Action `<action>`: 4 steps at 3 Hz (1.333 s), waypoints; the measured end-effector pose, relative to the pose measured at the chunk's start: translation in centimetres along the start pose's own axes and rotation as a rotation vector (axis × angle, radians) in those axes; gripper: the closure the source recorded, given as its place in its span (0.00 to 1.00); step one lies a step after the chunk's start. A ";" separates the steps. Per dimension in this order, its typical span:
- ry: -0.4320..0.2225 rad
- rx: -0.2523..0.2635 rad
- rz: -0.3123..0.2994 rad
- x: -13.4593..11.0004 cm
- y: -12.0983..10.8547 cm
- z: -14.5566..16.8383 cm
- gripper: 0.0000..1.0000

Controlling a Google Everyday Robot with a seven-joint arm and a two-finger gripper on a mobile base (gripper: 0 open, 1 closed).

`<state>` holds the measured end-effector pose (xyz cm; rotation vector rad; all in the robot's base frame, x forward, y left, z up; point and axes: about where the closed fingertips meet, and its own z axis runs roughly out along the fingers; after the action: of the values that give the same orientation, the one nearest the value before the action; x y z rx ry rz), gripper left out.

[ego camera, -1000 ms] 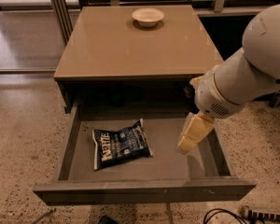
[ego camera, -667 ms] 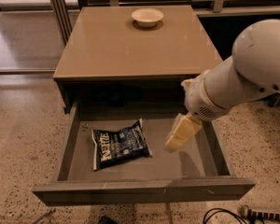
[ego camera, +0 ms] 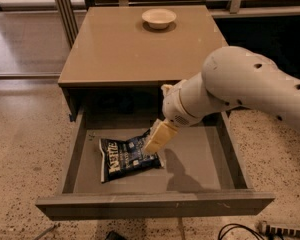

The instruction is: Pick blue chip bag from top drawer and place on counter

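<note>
The wide shallow grey-brown top drawer stands pulled out in front of the cabinet, just below the glossy tan square counter. Up on that counter, near the far edge and right of centre, sits a small cream bowl. Down in the drawer, the crinkly navy-blue chip bag lies flat on the bottom, left of centre, apart from both side walls. The white robot arm comes in from the right, across the counter's near right corner. Its cream two-finger gripper hangs inside the drawer, over the bag's upper right corner; touching or not, I cannot tell.
</note>
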<state>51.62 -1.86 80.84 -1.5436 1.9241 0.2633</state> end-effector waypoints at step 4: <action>0.235 -0.078 0.034 2.8 2.0 14.5 0.00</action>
<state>54.66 4.20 67.57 -1.6560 2.1444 0.1797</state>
